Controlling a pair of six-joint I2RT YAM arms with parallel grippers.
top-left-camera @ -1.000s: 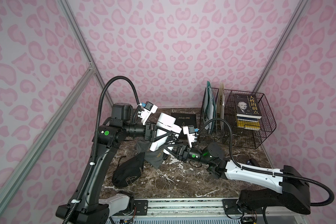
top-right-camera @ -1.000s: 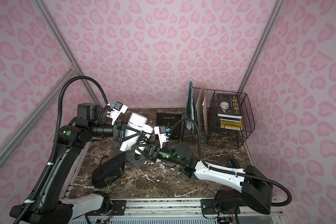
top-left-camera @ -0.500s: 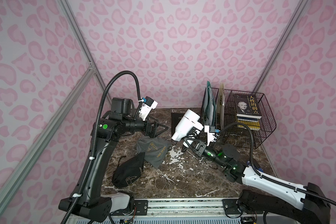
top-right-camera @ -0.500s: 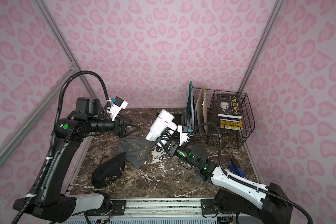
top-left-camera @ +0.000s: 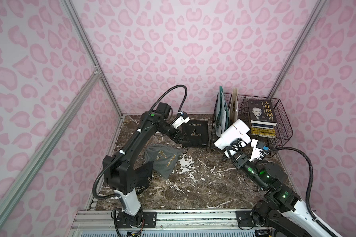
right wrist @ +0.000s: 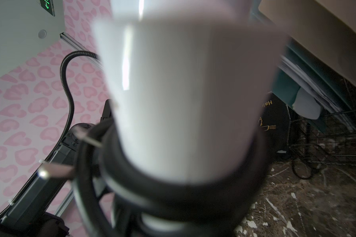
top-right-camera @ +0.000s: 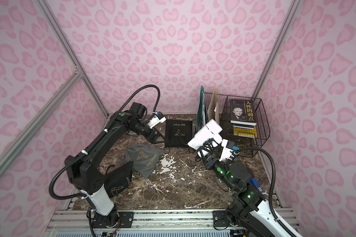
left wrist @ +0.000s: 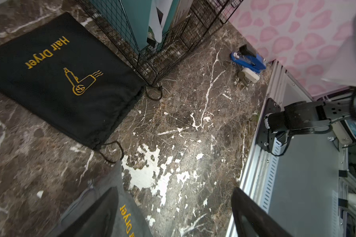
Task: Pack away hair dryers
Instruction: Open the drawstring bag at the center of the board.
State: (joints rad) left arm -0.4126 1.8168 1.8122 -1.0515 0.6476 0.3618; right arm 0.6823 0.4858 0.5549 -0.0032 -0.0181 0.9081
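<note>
Right wrist view is filled by the white hair dryer [right wrist: 183, 92], which the right tool [top-left-camera: 232, 152] clamps by its cord-wound handle, up clear of the surface [top-left-camera: 203, 184] just in front of the wire rack [top-left-camera: 284, 131]; the left tool [top-left-camera: 179, 137] hangs empty, jaws apart, near the black pouch [top-left-camera: 195, 133]. We judge it light, rigid and barrel-heavy: the wrapped handle grips best, the glossy barrel may slip

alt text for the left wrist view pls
A flat black fabric pouch printed "Hair Dryer" in yellow lies on the brown marble tabletop, one corner beside a black wire rack. A grey fabric pouch shows close to the camera, by the open left gripper.
</note>
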